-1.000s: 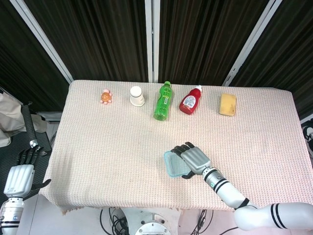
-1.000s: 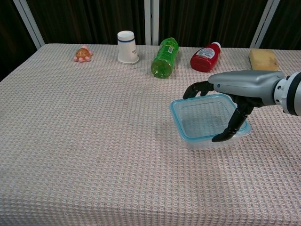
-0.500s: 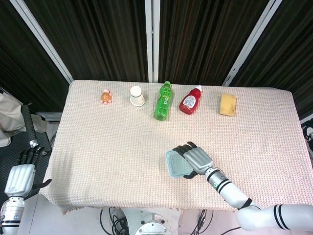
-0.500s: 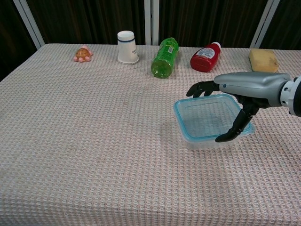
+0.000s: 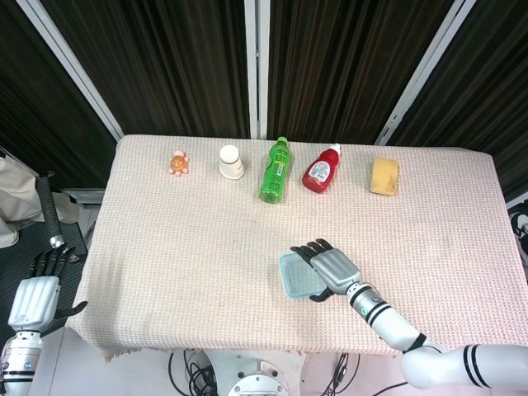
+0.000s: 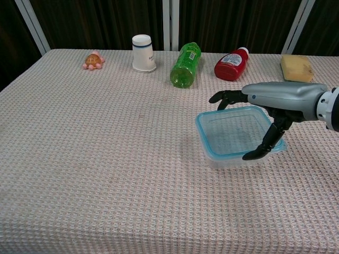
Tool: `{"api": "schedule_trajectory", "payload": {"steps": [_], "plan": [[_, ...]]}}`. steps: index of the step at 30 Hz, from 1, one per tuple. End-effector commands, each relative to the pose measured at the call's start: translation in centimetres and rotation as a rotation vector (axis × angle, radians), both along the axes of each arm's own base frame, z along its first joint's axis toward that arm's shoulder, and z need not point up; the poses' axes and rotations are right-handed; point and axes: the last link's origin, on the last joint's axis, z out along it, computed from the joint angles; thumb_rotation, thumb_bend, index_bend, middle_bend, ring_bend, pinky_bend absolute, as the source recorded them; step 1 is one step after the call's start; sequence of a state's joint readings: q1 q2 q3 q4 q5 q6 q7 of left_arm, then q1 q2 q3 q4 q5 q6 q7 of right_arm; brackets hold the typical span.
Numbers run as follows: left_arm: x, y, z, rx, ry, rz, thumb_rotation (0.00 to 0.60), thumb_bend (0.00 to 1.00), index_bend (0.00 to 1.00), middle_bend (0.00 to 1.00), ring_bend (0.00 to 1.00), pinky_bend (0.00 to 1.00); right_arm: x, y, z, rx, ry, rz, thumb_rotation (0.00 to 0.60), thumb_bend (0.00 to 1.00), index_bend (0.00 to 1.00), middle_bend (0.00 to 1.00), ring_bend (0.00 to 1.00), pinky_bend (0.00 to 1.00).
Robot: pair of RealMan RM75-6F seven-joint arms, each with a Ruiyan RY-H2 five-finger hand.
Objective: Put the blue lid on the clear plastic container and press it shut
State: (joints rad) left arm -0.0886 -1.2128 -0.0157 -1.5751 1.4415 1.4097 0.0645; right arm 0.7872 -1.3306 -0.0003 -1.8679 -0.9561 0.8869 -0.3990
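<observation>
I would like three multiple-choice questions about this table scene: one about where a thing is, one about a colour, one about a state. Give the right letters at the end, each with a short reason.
1. Where does the clear plastic container stand?
A. in the back row beside the sponge
B. in the near right part of the table, under the right hand
C. at the left edge of the table

2. What colour is the bottle lying in the middle of the back row?
A. green
B. yellow
C. black

3. How is the blue lid now?
A. lying apart on the cloth
B. held up by the left hand
C. lying on the container

Answers: 1 B, the right hand is spread over it, away from the back row. 2 A, its body is green in both views. 3 C, the blue rim runs around the container's top.
</observation>
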Motion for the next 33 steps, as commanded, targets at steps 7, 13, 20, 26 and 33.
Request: {"api": "schedule_trajectory", "payload": {"steps": [7, 13, 20, 26, 33], "plan": [[0.0, 0.0, 0.0, 0.001, 0.001, -0.001, 0.600, 0.06, 0.08, 0.00, 0.00, 0.00, -0.2, 0.2, 0.2, -0.001, 0.002, 0.000, 0.600, 0.09, 0.00, 0.05, 0.00, 0.00], [0.1, 0.1, 0.0, -0.001, 0.004, -0.003, 0.600, 0.06, 0.08, 0.00, 0.00, 0.00, -0.2, 0.5, 0.9, -0.005, -0.002, 0.005, 0.600, 0.09, 0.00, 0.02, 0.00, 0.00], [0.2, 0.1, 0.2, 0.001, 0.006, -0.004, 0.600, 0.06, 0.08, 0.00, 0.00, 0.00, -0.5, 1.4, 2.4, -0.027, 0.000, 0.028, 0.600, 0.09, 0.00, 0.00, 0.00, 0.00], [0.5, 0.2, 0.3, 0.011, -0.001, -0.017, 0.600, 0.06, 0.08, 0.00, 0.00, 0.00, 0.0, 2.2, 4.6, -0.098, -0.139, 0.021, 0.600, 0.09, 0.05, 0.20, 0.06, 0.03], [0.7, 0.5, 0.3, 0.029, 0.001, -0.044, 0.600, 0.06, 0.08, 0.00, 0.00, 0.00, -0.4, 1.8, 3.1, -0.100, -0.482, -0.085, 0.600, 0.29, 0.66, 0.62, 0.52, 0.60]]}}
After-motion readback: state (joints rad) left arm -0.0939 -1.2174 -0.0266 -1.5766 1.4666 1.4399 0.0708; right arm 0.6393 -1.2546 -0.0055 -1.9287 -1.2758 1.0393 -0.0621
